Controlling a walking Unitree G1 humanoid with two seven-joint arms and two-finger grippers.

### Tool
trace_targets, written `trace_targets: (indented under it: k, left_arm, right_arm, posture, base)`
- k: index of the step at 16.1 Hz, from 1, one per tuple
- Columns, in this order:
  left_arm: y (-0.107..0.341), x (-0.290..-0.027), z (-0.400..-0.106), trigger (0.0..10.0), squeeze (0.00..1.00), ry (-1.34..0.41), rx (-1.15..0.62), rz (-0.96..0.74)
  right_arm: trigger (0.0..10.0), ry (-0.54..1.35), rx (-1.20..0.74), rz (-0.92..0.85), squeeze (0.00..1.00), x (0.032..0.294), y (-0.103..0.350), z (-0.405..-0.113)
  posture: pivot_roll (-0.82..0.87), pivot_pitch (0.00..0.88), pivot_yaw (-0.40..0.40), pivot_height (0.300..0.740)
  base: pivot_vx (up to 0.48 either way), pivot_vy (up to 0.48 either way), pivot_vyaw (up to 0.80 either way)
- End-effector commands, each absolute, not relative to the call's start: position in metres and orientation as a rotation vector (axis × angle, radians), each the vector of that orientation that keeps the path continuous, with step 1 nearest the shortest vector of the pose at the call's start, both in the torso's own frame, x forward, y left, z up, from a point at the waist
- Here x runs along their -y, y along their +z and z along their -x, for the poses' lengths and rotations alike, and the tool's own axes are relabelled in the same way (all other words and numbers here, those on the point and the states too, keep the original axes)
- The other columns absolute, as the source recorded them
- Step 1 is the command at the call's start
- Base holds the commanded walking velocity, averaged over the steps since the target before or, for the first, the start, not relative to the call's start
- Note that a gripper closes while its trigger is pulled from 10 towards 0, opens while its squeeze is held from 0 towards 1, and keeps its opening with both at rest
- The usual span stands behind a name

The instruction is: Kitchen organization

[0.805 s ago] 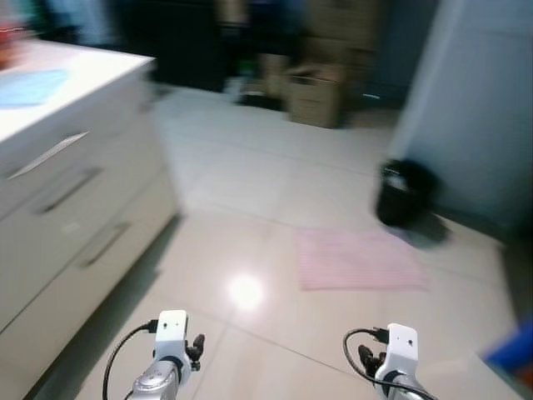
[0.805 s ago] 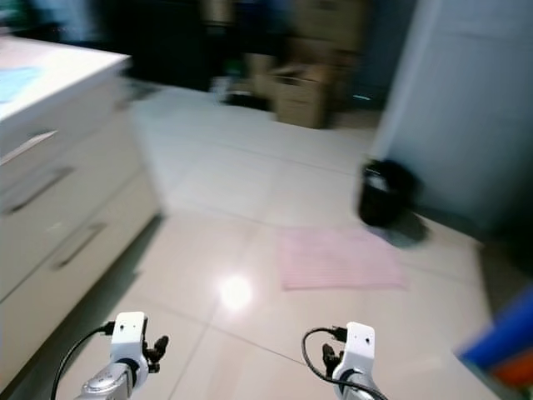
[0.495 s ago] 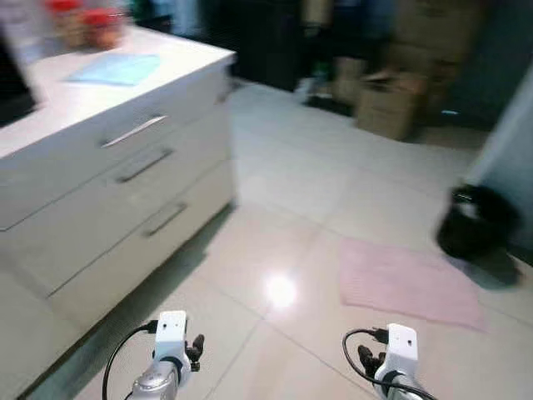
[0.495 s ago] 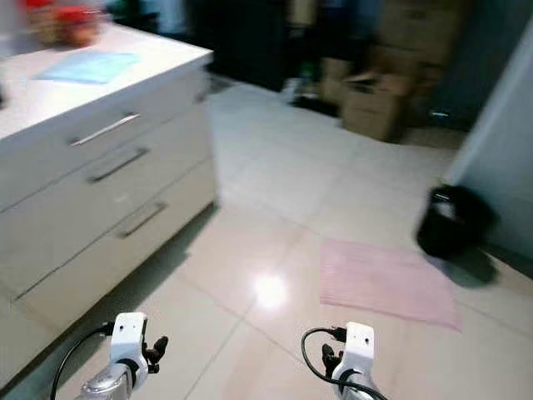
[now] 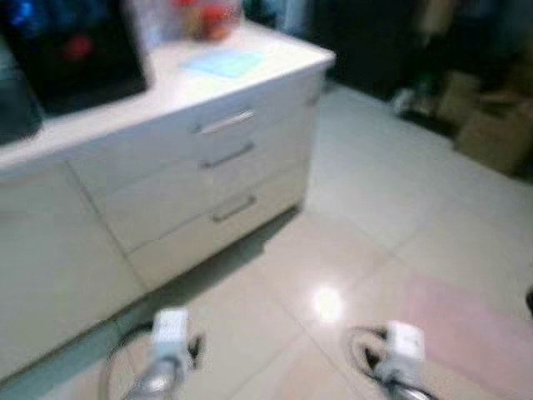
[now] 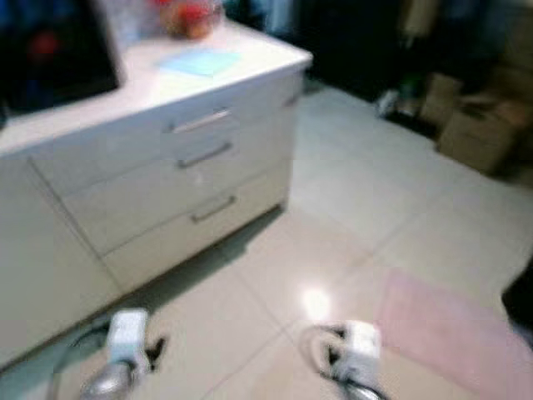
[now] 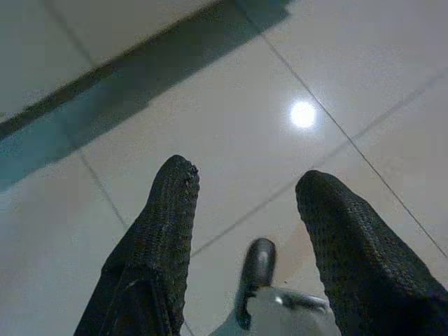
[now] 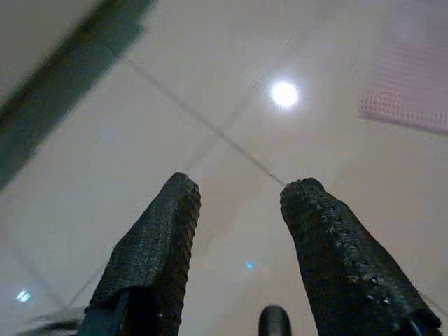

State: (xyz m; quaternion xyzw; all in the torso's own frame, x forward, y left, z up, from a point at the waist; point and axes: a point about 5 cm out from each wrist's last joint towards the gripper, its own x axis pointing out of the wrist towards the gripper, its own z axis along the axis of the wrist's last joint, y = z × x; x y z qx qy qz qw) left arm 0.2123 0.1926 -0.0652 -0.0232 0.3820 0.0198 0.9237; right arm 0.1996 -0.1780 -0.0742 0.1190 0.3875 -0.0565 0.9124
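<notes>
Kitchen counter [image 5: 166, 83] is standing at the robot's front left, a white unit with three drawers [image 5: 225, 167] stacked one above another, each showing a horizontal bar handle. Head views are blurring with motion, so fine detail is not resolving. A light blue flat item [image 5: 223, 62], possibly a cloth or mat, is lying on the countertop near the far corner. Just behind it something red and pale [image 5: 204, 17] is sitting on the counter; too blurred to identify. A dark, boxy appliance [image 5: 71, 50] is occupying the near part of the countertop.

Pale floor tiles [image 5: 375, 192] are reflecting a bright ceiling light spot. A pink mat [image 5: 466, 329] is lying on the floor to the front right, well apart from the counter. Cardboard boxes [image 5: 495, 133] are sitting far back on the right, against a dark background.

Both arms are hanging low at the bottom of the head views. Left gripper [image 7: 245, 192] is pointing down at the bare tiles, fingers spread apart and holding nothing. Right gripper [image 8: 238, 203] is likewise hanging over the tiles, fingers parted and carrying nothing, with the pink mat's edge showing beyond them.
</notes>
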Motion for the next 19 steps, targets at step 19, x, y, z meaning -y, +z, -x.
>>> trace_targets:
  k: [19]
  left_arm:
    - [-0.0651,-0.1918,-0.2124,10.0,0.00,0.036,-0.782,0.042]
  right_arm:
    - [10.0,-0.127,-0.809,-0.262,0.00,0.1825,-0.0767,-0.1940]
  posture:
    - [0.12,0.000,0.029,0.740]
  base:
    - [0.000,0.000,0.21]
